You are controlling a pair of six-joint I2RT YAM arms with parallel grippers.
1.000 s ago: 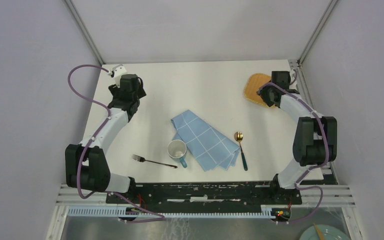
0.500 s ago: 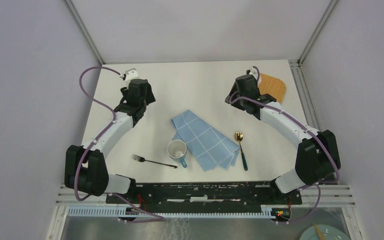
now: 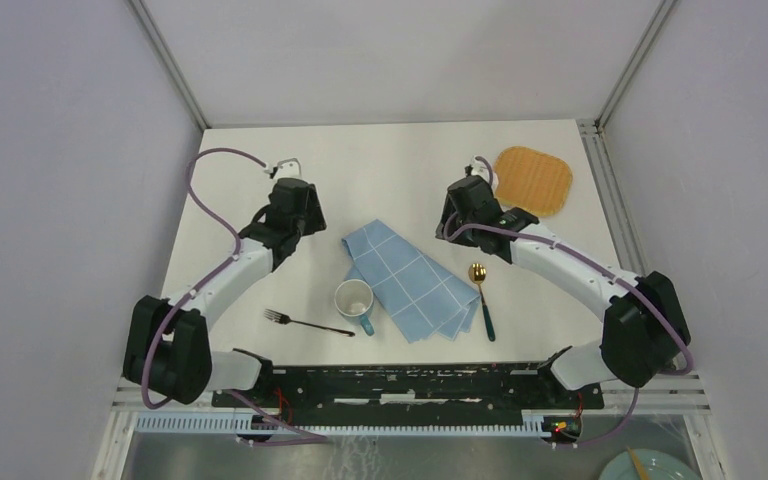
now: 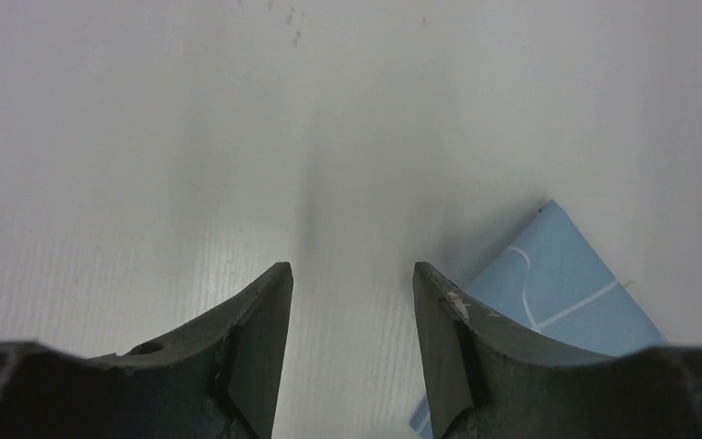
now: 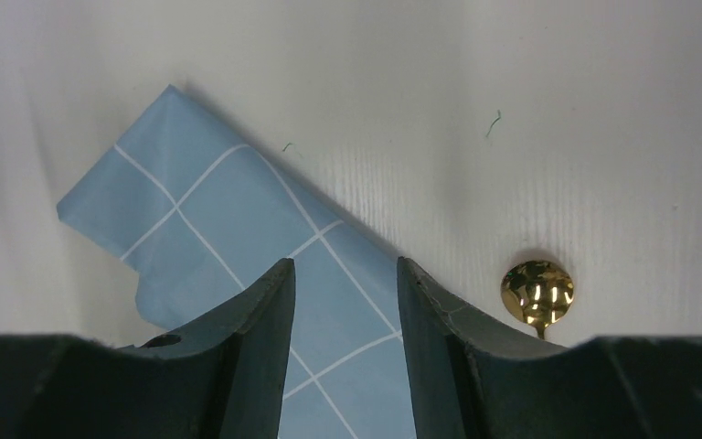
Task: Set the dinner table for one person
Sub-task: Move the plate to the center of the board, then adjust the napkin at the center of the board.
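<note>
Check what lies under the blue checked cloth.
The blue checked cloth lies on the dinner table, bare white around its edges. It is folded in layers; anything beneath or between them is hidden.

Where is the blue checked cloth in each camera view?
Top external: blue checked cloth at the middle of the dinner table, between mug and gold spoon.
Left wrist: lower right, one corner only.
Right wrist: left and centre, reaching the bottom edge.
Shared landmark: the white tabletop under it; the spoon also shows in the right wrist view.

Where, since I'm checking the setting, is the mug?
Top view: the mug stands front centre, between the fork on its left and the blue cloth.
</note>
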